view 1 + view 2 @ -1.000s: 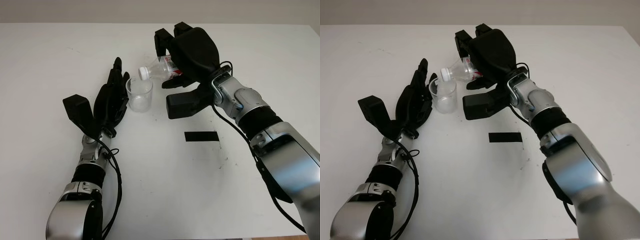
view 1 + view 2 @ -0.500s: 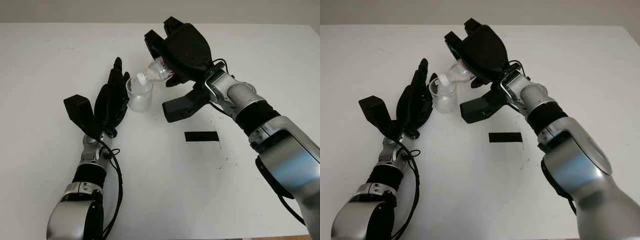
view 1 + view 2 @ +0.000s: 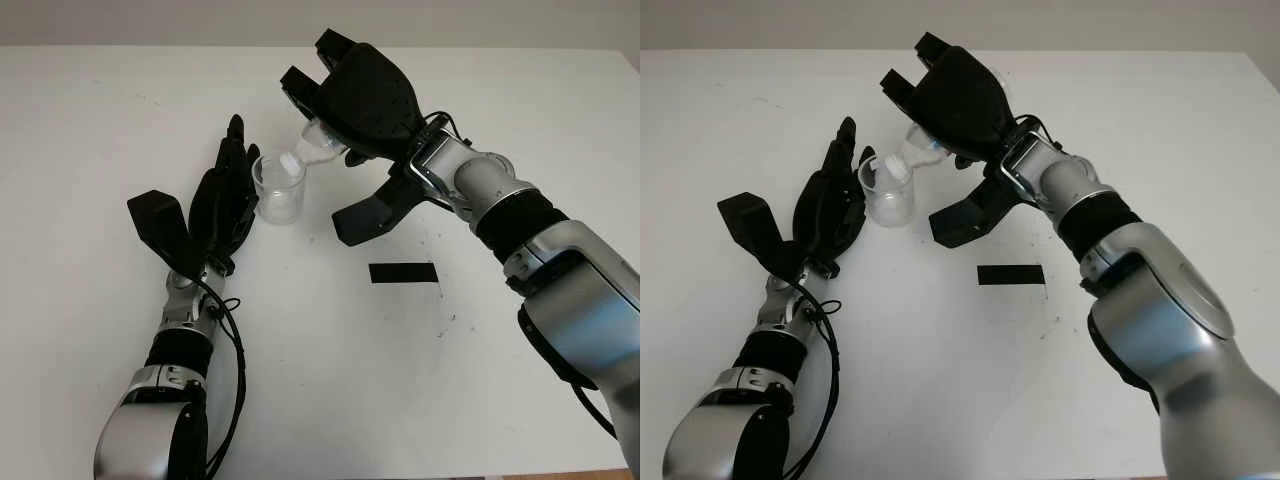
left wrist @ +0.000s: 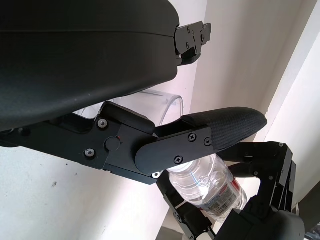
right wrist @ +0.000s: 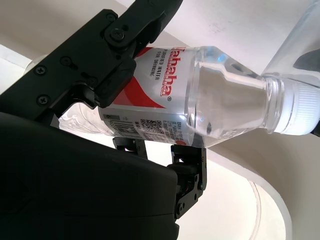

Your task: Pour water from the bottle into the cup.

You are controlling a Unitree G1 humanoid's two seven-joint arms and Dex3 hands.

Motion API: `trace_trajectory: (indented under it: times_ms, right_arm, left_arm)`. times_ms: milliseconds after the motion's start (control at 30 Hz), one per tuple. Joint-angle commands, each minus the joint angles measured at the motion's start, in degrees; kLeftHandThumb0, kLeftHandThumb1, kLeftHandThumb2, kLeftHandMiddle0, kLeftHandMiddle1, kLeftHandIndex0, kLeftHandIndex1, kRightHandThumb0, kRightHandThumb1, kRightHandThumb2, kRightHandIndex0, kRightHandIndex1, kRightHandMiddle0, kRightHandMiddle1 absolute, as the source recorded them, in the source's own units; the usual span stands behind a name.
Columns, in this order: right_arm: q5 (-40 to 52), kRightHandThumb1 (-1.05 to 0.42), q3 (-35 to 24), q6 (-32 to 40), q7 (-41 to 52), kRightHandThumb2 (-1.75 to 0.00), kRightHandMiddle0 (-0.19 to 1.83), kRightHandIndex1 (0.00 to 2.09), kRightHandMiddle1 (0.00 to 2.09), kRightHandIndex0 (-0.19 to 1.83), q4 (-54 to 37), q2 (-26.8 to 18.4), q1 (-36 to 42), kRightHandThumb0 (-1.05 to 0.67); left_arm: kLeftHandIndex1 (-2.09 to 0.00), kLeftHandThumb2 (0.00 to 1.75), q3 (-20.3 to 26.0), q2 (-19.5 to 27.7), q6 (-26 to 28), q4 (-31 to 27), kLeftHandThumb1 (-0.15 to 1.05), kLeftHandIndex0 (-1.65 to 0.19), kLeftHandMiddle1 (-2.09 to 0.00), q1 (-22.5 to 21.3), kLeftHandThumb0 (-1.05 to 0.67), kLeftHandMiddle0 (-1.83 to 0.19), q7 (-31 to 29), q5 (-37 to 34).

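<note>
A clear plastic cup (image 3: pixel 279 188) stands upright on the white table (image 3: pixel 320 380), left of centre. My left hand (image 3: pixel 222 200) is against the cup's left side, with a finger (image 4: pixel 220 127) reaching round the cup (image 4: pixel 162 107). My right hand (image 3: pixel 355 95) is shut on a small clear water bottle (image 5: pixel 200 107) with a red and white label. The bottle (image 3: pixel 312 150) is tipped steeply, its white cap (image 3: pixel 291 166) down inside the cup's rim. The cap (image 5: pixel 302 110) is still on the neck.
A black strip of tape (image 3: pixel 403 272) lies on the table right of the cup, left of my right forearm. The table's far edge (image 3: pixel 150 46) runs along the top of the head views.
My right hand has swung left and tipped the bottle further, so its cap went from above the cup's rim to down inside it. The left hand and the cup stayed put.
</note>
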Motion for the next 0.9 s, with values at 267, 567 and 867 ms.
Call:
trace_trajectory:
  times_ms: [267, 567, 867]
  right_arm:
    - [11.0, -1.04, -6.3, -3.1, 0.4, -0.08, 0.53, 2.09, 2.09, 1.28, 1.2, 1.3, 0.4, -0.32]
    - [20.9, -1.01, -13.3, -4.2, 2.0, -0.21, 0.85, 2.09, 2.09, 1.47, 0.6, 1.9, 2.6, -0.29]
    - [38.6, -0.75, -26.4, -3.3, 10.2, -0.71, 1.3, 2.09, 2.09, 1.61, -5.5, 5.3, 9.1, -0.29]
  left_arm:
    - [0.0, 0.7, -0.2, -0.8, 0.2, 1.9, 1.05, 0.19, 0.0, 2.8, -0.84, 0.19, 0.0, 0.2]
    - [0.0, 0.7, -0.1, -0.7, 0.5, 1.9, 1.05, 0.19, 0.0, 2.6, -0.84, 0.19, 0.0, 0.0]
    - [0.0, 0.7, 0.1, -0.6, 0.7, 1.8, 1.05, 0.19, 0.0, 2.5, -0.83, 0.19, -0.8, -0.4]
